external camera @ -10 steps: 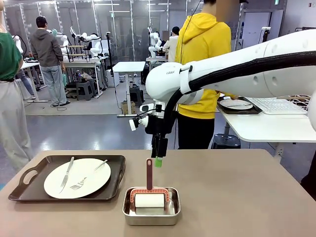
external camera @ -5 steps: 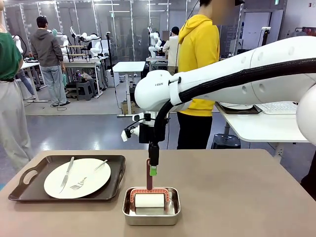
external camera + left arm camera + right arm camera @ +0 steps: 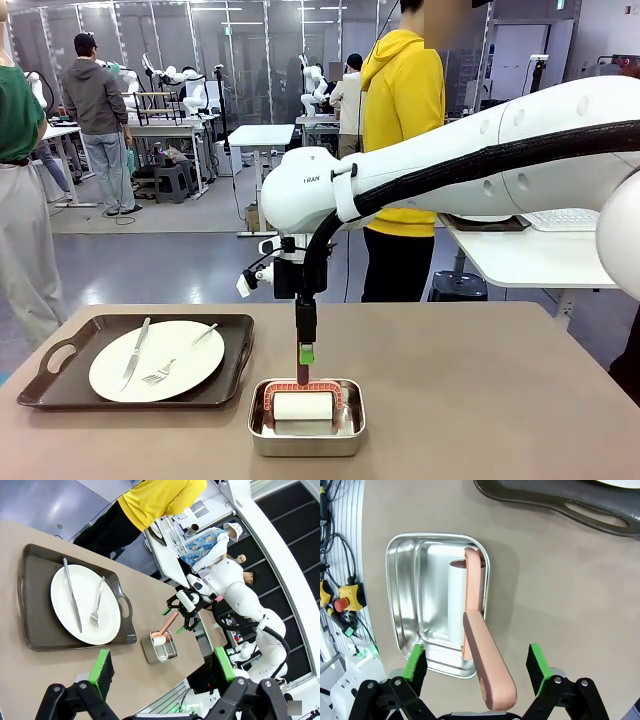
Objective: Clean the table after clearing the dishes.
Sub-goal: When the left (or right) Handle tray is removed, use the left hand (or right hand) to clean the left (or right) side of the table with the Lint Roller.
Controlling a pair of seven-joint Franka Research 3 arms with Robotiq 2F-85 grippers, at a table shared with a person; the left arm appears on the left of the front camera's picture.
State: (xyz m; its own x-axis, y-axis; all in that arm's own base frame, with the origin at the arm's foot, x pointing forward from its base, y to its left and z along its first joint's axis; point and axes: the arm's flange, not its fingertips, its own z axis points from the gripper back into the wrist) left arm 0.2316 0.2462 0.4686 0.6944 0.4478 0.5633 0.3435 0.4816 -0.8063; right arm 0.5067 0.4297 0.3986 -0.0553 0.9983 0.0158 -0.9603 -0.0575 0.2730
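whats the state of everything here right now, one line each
plate, on the tray, knife and fork lying on it
tray, flat on the table, not held
steel pan, on the table, holding the lint roller
lint roller, roll in the pan, handle sticking up
right gripper, open, fingers either side of the handle, not gripping
left gripper, open, holding nothing

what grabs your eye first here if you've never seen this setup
The big white right arm reaches in across the front view, its hand set around the raised pinkish handle of a lint roller that sits in a small steel pan on the table; the jaws stand open either side of the handle. To the left, a white plate with knife and fork lies on a dark brown tray.
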